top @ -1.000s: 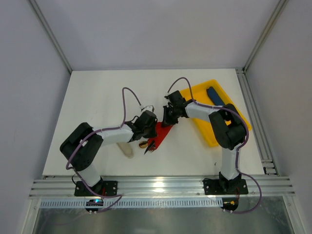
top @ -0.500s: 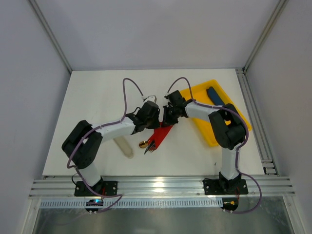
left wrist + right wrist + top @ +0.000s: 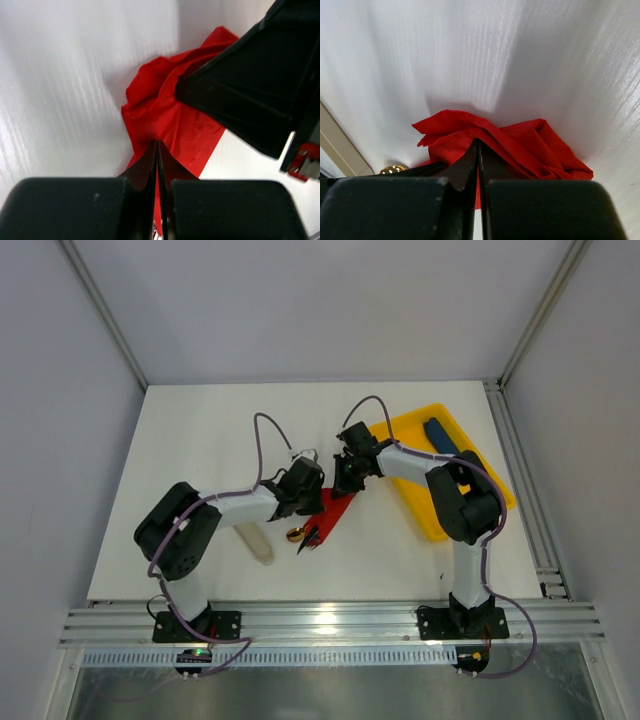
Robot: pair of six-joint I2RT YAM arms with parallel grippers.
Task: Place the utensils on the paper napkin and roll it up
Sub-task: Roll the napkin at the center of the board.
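Nearest the arm bases, the utensils (image 3: 303, 538) lie on the table (image 3: 200, 440), their ends showing at the near edge of the crumpled napkin (image 3: 336, 508). The left end effector (image 3: 156, 145) and the right end effector (image 3: 477, 145) both have their fingers together, tips on the napkin's far part; whether paper is pinched I cannot tell. Farther right, the yellow tray (image 3: 408, 432) holds a blue item (image 3: 440, 435).

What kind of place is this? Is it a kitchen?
Probably a robot test booth, not a kitchen. A left arm and a right arm are bolted to a metal rail at the edge of a white table, plain grey walls box it in, and a yellow tray sits to one side.
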